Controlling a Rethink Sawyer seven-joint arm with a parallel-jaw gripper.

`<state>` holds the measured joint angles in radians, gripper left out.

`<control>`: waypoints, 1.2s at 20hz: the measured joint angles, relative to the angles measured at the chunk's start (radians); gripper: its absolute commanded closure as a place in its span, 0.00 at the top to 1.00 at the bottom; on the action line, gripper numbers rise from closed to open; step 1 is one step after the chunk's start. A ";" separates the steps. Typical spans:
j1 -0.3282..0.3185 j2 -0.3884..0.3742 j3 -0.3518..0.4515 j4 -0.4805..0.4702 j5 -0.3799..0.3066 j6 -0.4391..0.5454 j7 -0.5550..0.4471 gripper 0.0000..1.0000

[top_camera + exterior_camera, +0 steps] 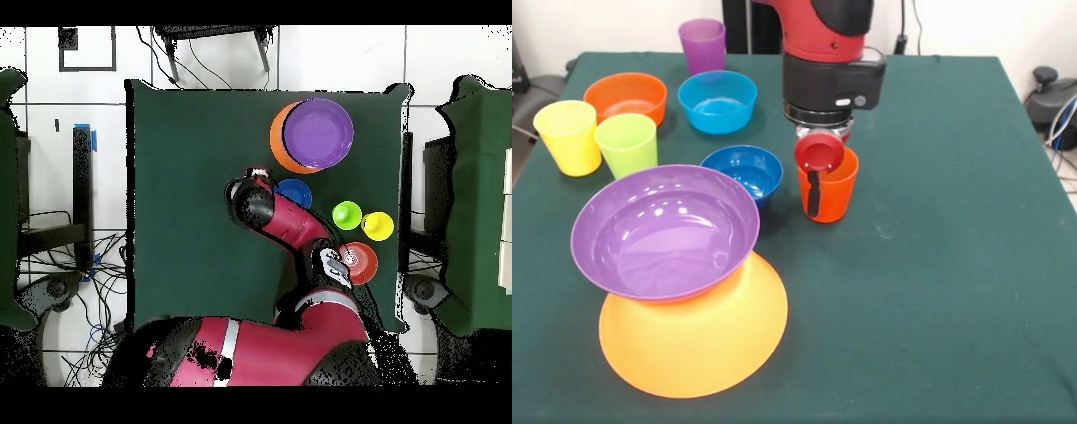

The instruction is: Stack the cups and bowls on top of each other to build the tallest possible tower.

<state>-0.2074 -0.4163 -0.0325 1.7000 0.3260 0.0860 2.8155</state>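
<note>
My gripper [817, 181] hangs over the orange-red cup [832, 190] at the table's middle. One black finger [813, 196] lies against the cup's front wall and the gripper looks shut on its rim. The cup stands upright at table level, right of the dark blue bowl [743, 170]. The wide purple bowl [662, 231] rests on the flat yellow-orange plate [697, 336] at the front left. In the overhead view the arm [290, 225] hides the cup, and the purple bowl [318, 133] sits on the yellow-orange plate [277, 140].
At the far left stand the yellow cup [568, 137], lime green cup [627, 144], small orange bowl [625, 95], light blue bowl [717, 102] and purple cup [703, 44]. No lime green bowl shows. The green table [953, 265] stretches to the right.
</note>
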 measured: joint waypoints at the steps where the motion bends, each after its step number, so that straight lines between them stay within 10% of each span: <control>1: 0.001 0.007 0.000 0.000 -0.009 0.000 0.000 0.00; 14: 0.054 -0.055 -0.036 0.000 -0.014 0.066 0.000 0.00; 24: 0.118 -0.209 -0.159 -0.096 -0.025 0.442 0.000 0.00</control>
<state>-0.0894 -0.6256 -0.1917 1.6038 0.3015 0.5283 2.8155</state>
